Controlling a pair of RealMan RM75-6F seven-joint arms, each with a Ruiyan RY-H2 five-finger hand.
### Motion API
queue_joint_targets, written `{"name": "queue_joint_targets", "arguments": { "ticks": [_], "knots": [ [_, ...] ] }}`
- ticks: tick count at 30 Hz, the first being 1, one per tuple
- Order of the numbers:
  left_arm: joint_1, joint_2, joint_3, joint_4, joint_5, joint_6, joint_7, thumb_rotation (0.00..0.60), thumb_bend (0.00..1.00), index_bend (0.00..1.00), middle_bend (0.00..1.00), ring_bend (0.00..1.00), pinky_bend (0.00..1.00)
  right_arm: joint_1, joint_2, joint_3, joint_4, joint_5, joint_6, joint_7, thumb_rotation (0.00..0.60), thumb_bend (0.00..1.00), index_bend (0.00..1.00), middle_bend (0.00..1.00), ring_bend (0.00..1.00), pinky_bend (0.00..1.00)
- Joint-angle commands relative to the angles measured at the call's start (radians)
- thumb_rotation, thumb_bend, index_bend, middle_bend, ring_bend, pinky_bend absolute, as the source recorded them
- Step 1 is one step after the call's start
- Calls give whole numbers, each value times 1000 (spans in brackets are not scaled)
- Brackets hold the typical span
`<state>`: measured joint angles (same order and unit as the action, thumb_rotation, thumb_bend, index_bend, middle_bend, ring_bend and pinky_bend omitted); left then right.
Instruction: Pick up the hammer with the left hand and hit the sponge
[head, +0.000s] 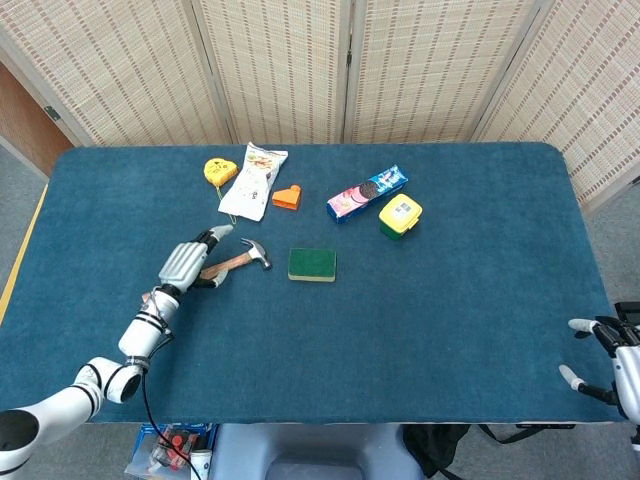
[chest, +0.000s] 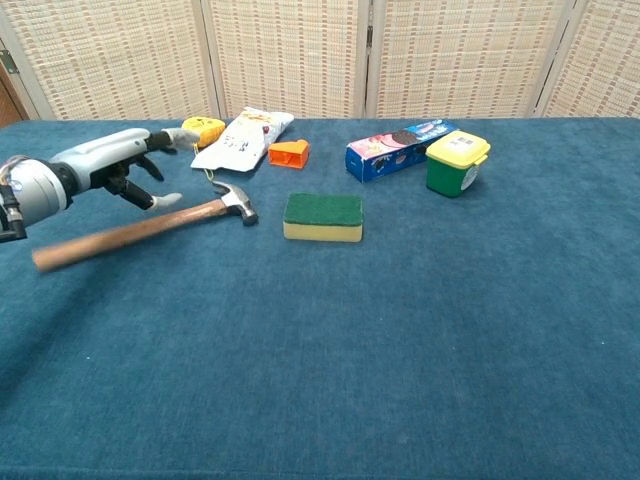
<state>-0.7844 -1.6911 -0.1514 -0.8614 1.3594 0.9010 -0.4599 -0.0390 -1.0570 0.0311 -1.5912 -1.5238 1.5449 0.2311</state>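
Note:
The wooden-handled hammer (head: 246, 258) (chest: 140, 231) lies loose to the left of the sponge, its metal head pointing toward the sponge. The green-and-yellow sponge (head: 312, 265) (chest: 322, 217) lies flat mid-table, a short gap from the hammer head. My left hand (head: 186, 263) (chest: 118, 166) hovers over the handle with fingers spread and holds nothing. In the head view it hides part of the handle. My right hand (head: 606, 362) sits off the table's near right corner, fingers apart and empty.
Along the back stand a yellow tape measure (head: 220, 170), a white snack bag (head: 254, 180), an orange wedge (head: 288, 197), a blue cookie pack (head: 366, 192) and a green jar with a yellow lid (head: 400, 215).

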Motion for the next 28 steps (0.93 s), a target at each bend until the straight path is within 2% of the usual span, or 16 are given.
{"name": "queue_joint_targets", "arguments": {
  "ticks": [1, 5, 8, 12, 16, 21, 28],
  "knots": [
    [33, 63, -22, -104, -13, 55, 35, 600, 340, 0, 0, 0, 41, -1, -1, 0, 3, 1, 2, 3, 600, 166, 313, 411, 204, 196],
    [80, 140, -42, -238, -71, 81, 106, 600, 339, 0, 0, 0, 40, -3, -3, 0, 10, 0, 4, 10, 600, 166, 313, 411, 204, 196],
    [130, 221, -46, -375, -147, 97, 226, 600, 339, 0, 0, 2, 40, -3, -5, -1, 17, 3, 1, 17, 600, 166, 313, 411, 204, 196],
    [222, 303, -28, -534, -206, 227, 420, 600, 339, 0, 0, 12, 40, 3, -4, -5, 23, -1, -14, 33, 600, 167, 313, 411, 204, 196],
    [269, 333, -14, -596, -207, 299, 476, 600, 339, 1, 0, 17, 40, 9, -2, -5, 23, -6, -21, 45, 600, 166, 313, 411, 204, 196],
    [423, 375, 67, -672, -119, 525, 537, 600, 339, 16, 0, 23, 40, 28, -7, -3, 23, -20, -37, 50, 600, 166, 313, 411, 204, 196],
    [552, 373, 137, -698, -43, 672, 573, 600, 336, 18, 0, 22, 40, 46, -12, 0, 15, -30, -49, 43, 600, 166, 317, 411, 204, 196]
  ]
}}
